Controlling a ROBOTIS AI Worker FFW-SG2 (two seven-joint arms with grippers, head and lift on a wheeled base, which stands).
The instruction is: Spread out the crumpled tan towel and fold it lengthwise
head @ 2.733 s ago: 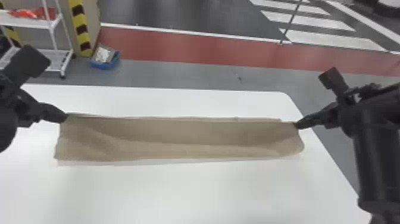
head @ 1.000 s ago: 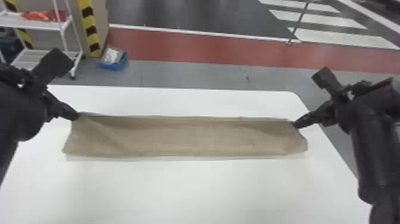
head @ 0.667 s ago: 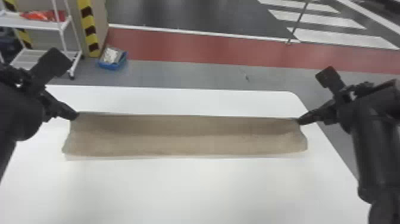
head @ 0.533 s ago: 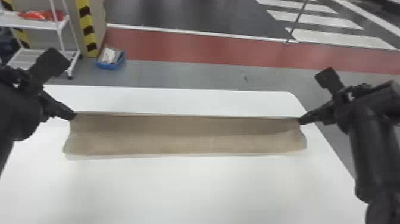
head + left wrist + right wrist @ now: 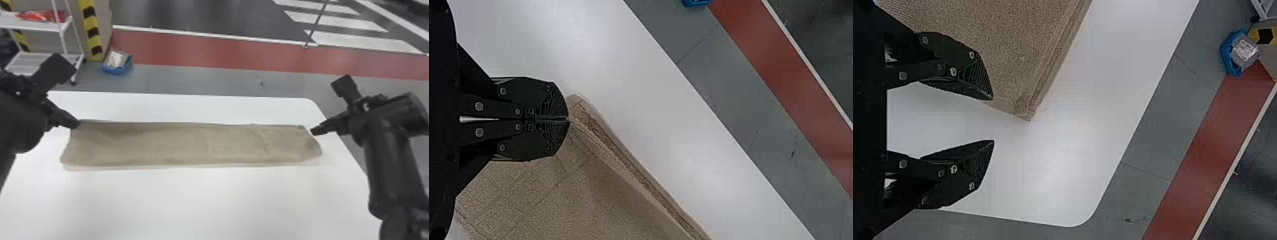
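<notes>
While my left gripper (image 5: 568,119) pinches its far left corner, the tan towel (image 5: 191,143) lies lengthwise across the white table (image 5: 204,201), far right corner just inward of my spread right gripper (image 5: 993,120).

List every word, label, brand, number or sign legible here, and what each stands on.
Legible text: none.
Pale patch on the packet in the blue bin: any print too small to read.
Towel, table, left gripper, right gripper: no readable text.
</notes>
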